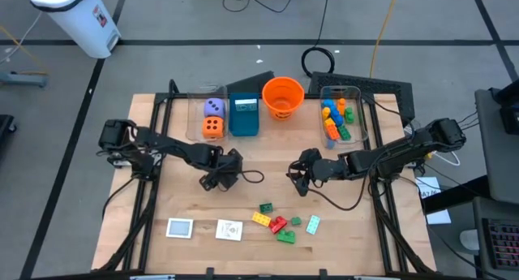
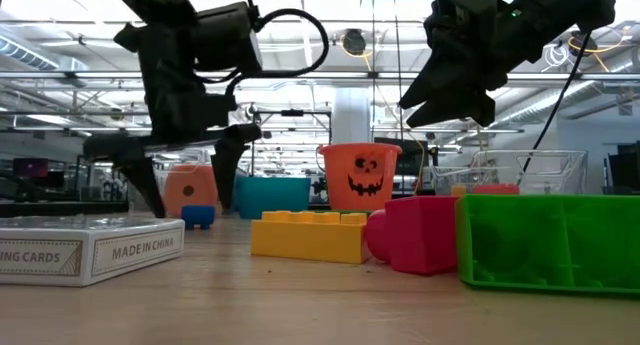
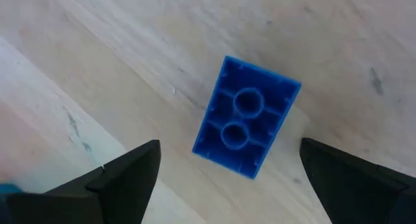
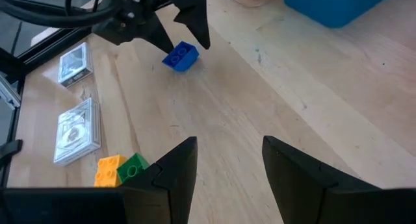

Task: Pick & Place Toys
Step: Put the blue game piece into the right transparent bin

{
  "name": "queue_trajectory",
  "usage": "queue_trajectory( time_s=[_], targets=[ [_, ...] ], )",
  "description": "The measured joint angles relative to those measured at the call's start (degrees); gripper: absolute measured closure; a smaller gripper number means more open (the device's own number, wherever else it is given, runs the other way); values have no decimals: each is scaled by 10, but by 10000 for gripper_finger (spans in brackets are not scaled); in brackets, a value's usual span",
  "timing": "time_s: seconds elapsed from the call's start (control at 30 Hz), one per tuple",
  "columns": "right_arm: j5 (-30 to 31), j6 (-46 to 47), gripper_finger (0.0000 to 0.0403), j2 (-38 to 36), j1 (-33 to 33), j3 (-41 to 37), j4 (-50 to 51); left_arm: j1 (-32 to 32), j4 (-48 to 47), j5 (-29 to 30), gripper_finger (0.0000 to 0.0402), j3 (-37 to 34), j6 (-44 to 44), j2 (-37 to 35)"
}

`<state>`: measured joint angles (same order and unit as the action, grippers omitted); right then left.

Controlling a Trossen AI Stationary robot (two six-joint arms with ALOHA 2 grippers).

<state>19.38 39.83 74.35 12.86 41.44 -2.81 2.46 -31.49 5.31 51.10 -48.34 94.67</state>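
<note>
If the left hand comes down a bit crooked, one of its fingers could bump the blue brick and push it away, because the brick lies turned at a slant on the wooden surface with its hollow side up. That hand hangs right over the brick, pointing down, with its fingers wide apart on both sides and not touching it. Over to the right, the right hand waits in the air above the surface, fingers partly apart and holding nothing, near the little pile of bricks.
</note>
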Motion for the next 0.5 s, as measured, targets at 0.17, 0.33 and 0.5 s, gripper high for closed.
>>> queue_trajectory(
  time_s=[0.17,0.33,0.5],
  targets=[
    [0,-2,236,0,0,0,0,-6,3,-14,97,12,-7,0],
    [0,-2,236,0,0,0,1,-7,18,-34,170,19,-6,0],
    [0,-2,236,0,0,0,2,-7,17,-54,224,19,-1,0]
  ],
)
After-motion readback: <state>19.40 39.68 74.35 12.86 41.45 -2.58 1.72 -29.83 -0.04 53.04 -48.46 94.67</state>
